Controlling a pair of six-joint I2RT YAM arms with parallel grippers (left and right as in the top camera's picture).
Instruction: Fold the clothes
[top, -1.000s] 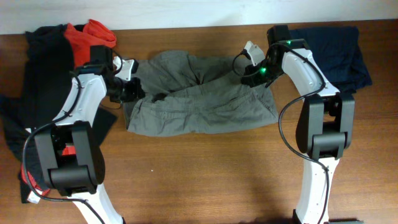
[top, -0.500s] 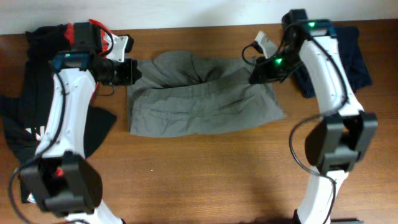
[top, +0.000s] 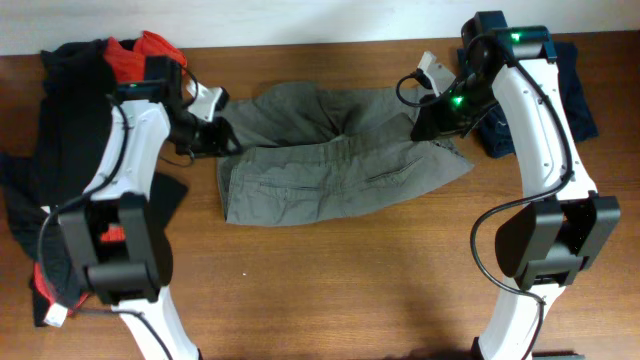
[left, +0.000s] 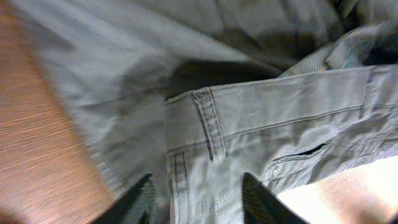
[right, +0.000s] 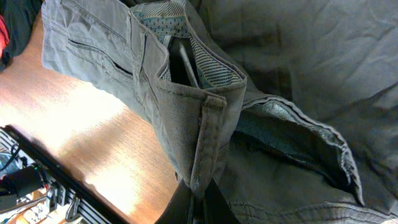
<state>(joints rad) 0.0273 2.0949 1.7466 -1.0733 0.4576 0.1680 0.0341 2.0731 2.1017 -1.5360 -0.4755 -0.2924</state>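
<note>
The grey-olive shorts (top: 335, 160) lie spread across the middle of the table, their right end pulled up and back. At their left end my left gripper (top: 222, 138) stands open. In the left wrist view its two dark fingers (left: 134, 200) straddle the waistband with its belt loop (left: 208, 124), apart from the cloth on both sides. My right gripper (top: 425, 122) is shut on the waistband edge (right: 202, 143) at the right end. The right wrist view shows that edge pinched between the gripper (right: 200, 202), with the pale patterned lining (right: 211, 68) showing above.
A heap of red and black tops (top: 70, 110) lies at the far left, partly under my left arm. A dark navy garment (top: 570, 85) sits at the back right behind my right arm. Bare wooden table (top: 330, 280) fills the front.
My left gripper has opened and let go of the shorts' left end, rising slightly. The right arm keeps its grip, and the shorts have shifted to the right.
</note>
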